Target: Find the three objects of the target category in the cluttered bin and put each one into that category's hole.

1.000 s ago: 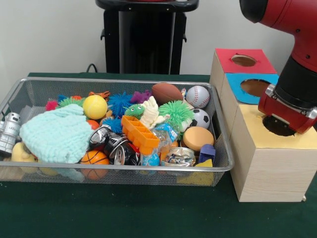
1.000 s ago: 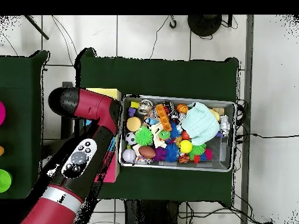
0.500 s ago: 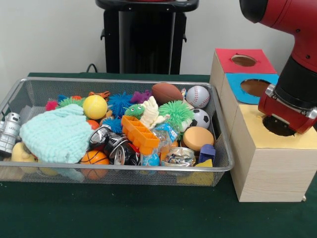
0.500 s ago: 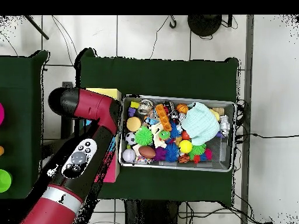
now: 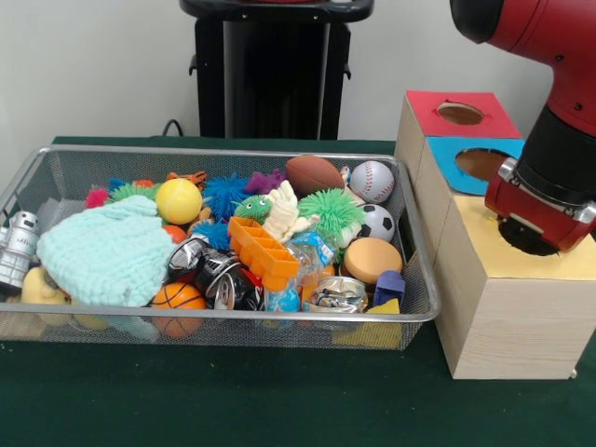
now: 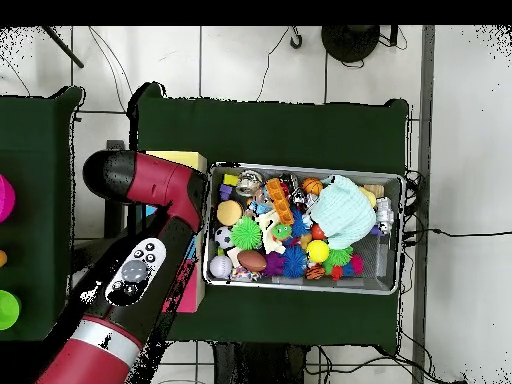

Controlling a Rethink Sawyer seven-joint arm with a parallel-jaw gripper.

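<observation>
A wire bin [image 5: 223,154] holds mixed toys, among them a baseball [image 5: 372,181], a soccer ball [image 5: 377,222], a brown football [image 5: 313,174], a small basketball [image 5: 177,298] and a yellow ball [image 5: 179,200]. To its right stands a wooden box with a red top [image 5: 458,114], a blue top [image 5: 480,163] and a yellow top [image 5: 480,247], each with a hole. My gripper [image 5: 526,235] reaches down through the hole in the yellow top; the box hides its end. In the overhead view the arm [image 6: 150,250] covers most of the box beside the bin [image 6: 305,168].
A mint knitted hat [image 5: 107,251], an orange ice tray [image 5: 264,251], crushed cans [image 5: 219,275] and spiky balls [image 5: 331,209] crowd the bin. A silver toy robot [image 5: 17,247] leans at its left end. Another table with pink [image 6: 5,197] and green [image 6: 8,308] items lies at the overhead's left edge.
The wrist end has stayed in place over the yellow top. Nothing in the bin has moved.
</observation>
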